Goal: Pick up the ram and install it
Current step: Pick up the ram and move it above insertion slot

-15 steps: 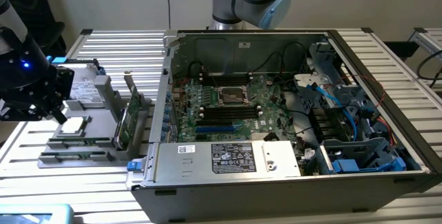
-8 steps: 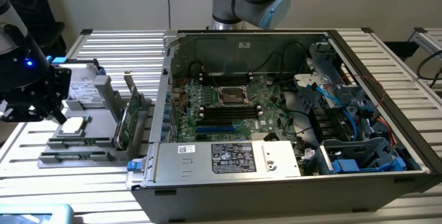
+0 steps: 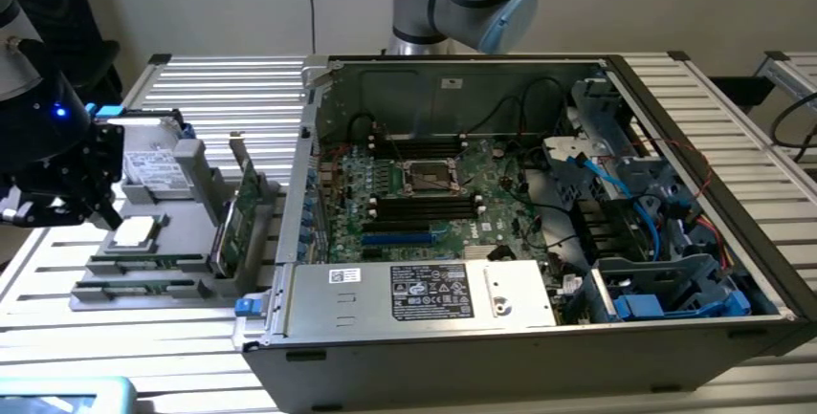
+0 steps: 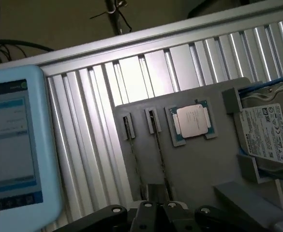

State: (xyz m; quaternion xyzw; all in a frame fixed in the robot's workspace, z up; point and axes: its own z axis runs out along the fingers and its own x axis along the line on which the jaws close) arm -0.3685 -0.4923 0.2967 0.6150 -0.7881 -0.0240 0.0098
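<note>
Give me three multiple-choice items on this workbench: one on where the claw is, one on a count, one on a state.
1. In the exterior view, the claw hangs:
A) inside the computer case
B) above the grey parts tray, at that view's left
C) behind the case, by the wall

2. Narrow green ram sticks lying in the tray:
A) one
B) two
C) four

3. The computer case is:
A) open, with the motherboard showing
B) shut by a side panel
C) tipped upside down

Key:
1 B: the claw is over the tray and outside the case.
2 B: two sticks lie in side-by-side slots of the tray.
3 A: the board's socket and slots are in plain sight.
</note>
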